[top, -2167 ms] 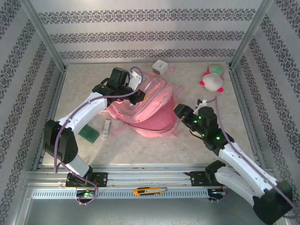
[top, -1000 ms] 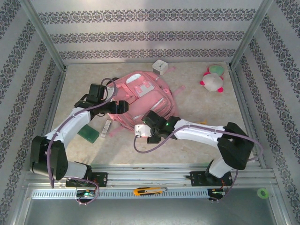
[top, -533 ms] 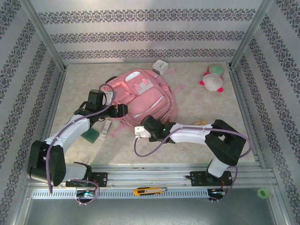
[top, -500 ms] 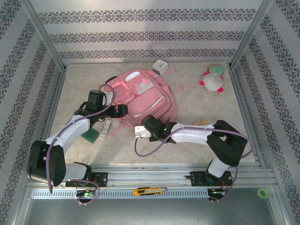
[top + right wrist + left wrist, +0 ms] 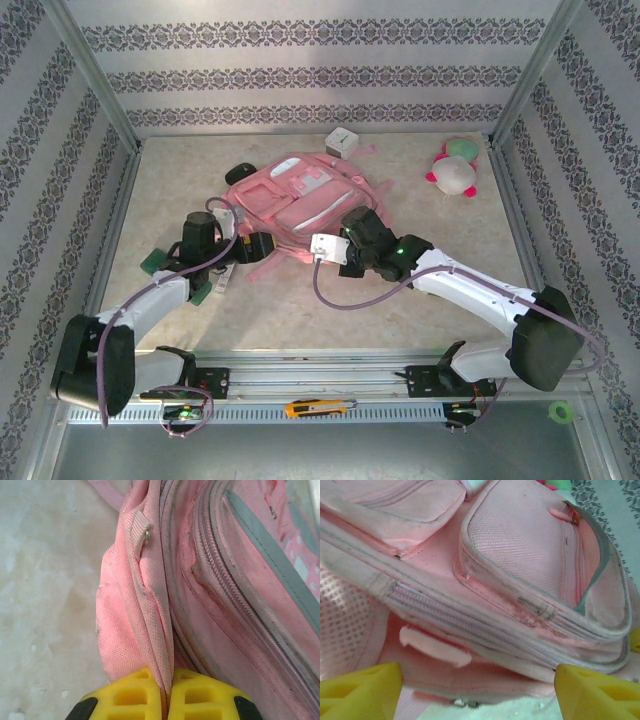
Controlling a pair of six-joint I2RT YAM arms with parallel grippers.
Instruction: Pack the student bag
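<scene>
- While my right gripper [image 5: 167, 692] is clamped on a fold of pink fabric at the bag's [image 5: 300, 200] side edge, my left gripper [image 5: 480, 690] hangs at the opposite side with its fingers spread wide and nothing between them.
- Bag position: flat on the table [image 5: 420, 300], mid-back, front pockets facing up, between my two arms.
- Right wrist view: fold pinched flat between both yellow pads. The long zip [image 5: 235, 595] runs just beside the fold, and its teeth look closed.
- Left wrist view: front pocket [image 5: 535, 565] and the zip band below it sit dead ahead, and both read as shut. The fingers are near the bag's lower edge but apart from it.
- Loose items: plush toy [image 5: 455, 172] well apart at the back right, and a small white box [image 5: 343, 142] just behind the bag. Neither is inside.
- Step in hand, as I judge it: pinning and steadying the bag before opening it. Packing proper is not yet begun.
- Next move calls for: the right grip firm as an anchor, the left fingers finding a zip pull, which I can't pick out from here, and a pull along the zip line, not across it.
- Risk: soft fabric may bunch or slide with the pull.
</scene>
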